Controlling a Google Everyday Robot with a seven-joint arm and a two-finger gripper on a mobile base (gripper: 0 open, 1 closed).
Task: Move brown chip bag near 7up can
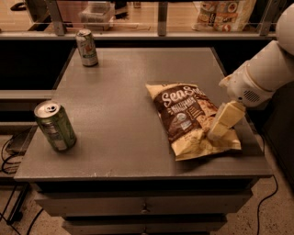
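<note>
The brown chip bag (186, 114) lies flat on the right half of the grey table (119, 92), dark brown with white script and pale yellow edges. The 7up can (87, 47) stands upright near the table's front left edge, far from the bag. My gripper (217, 133) comes in from the right on a white arm (259, 73) and points down onto the bag's lower right part, over or touching it; which one I cannot tell.
A silver can stands upright at the table's back left corner. Drawers (142, 206) sit under the tabletop. A ledge behind the table holds a pale printed bag (225, 11) and a clear box (96, 11). Cables (9, 151) lie on the floor at the left.
</note>
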